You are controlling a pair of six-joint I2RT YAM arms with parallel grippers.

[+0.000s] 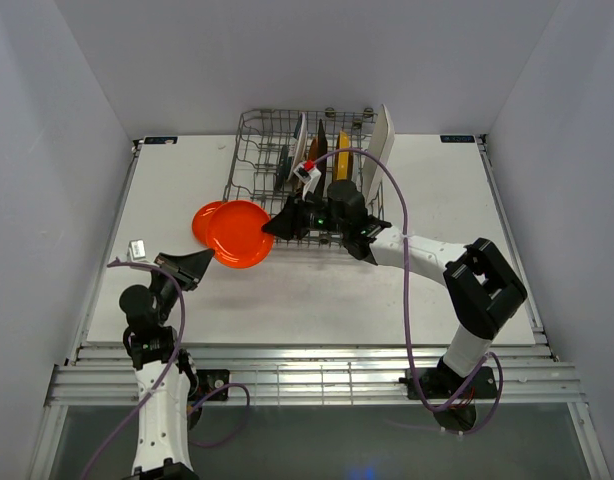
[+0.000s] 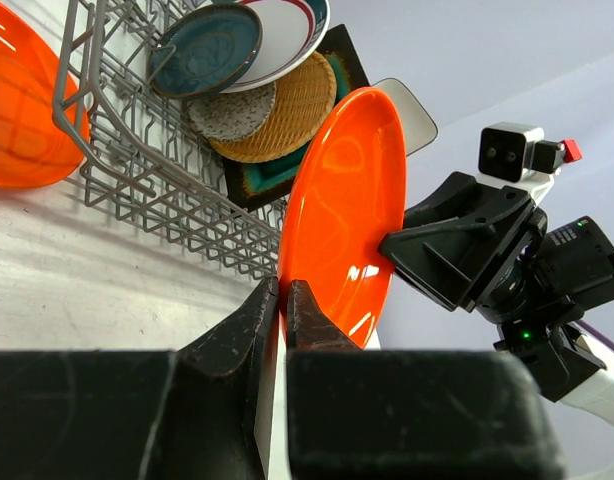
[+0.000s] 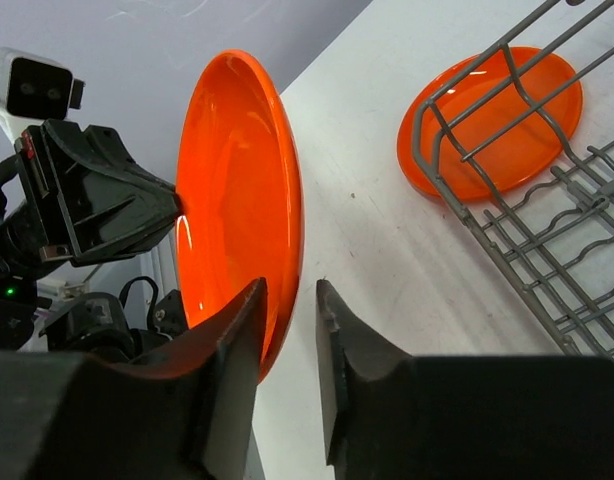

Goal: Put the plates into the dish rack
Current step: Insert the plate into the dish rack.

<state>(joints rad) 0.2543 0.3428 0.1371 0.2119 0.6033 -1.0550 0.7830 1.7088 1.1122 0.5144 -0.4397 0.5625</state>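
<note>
An orange plate is held tilted above the table, left of the dish rack. My left gripper is shut on its near-left rim. My right gripper straddles the opposite rim, with a gap still showing between one finger and the plate. A second orange plate lies flat on the table beside the rack's left end. In the rack stand a teal plate, a wood-tone plate and a white rectangle.
The rack's left half holds bare tines. A small white camera on the left arm is near the table's left edge. White walls close in the table on the left, right and back. A purple cable arcs over the right arm.
</note>
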